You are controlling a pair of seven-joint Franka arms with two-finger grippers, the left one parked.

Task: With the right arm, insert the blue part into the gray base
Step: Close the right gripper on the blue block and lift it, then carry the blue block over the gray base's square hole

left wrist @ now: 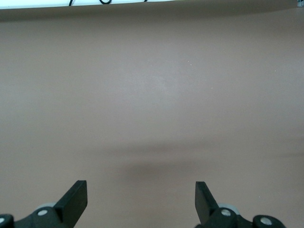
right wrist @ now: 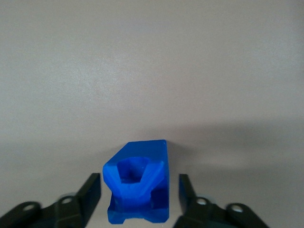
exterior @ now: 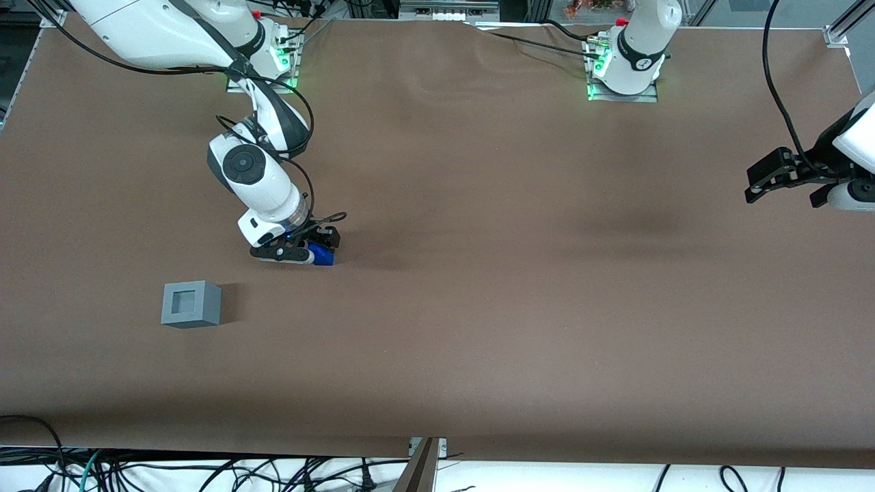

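Observation:
The blue part lies on the brown table. My right arm's gripper is down at the table with the part between its fingers. In the right wrist view the blue part sits between the two black fingertips, with a small gap on each side, so the gripper is open around it and not touching. The gray base, a light gray cube with a square recess on top, stands on the table nearer the front camera than the gripper, apart from it.
The table is covered in brown cloth. The arm bases stand at the table's edge farthest from the front camera. Cables hang below the nearest edge. The left wrist view shows bare cloth, the gripper's fingers and a white strip with cables past the table's edge.

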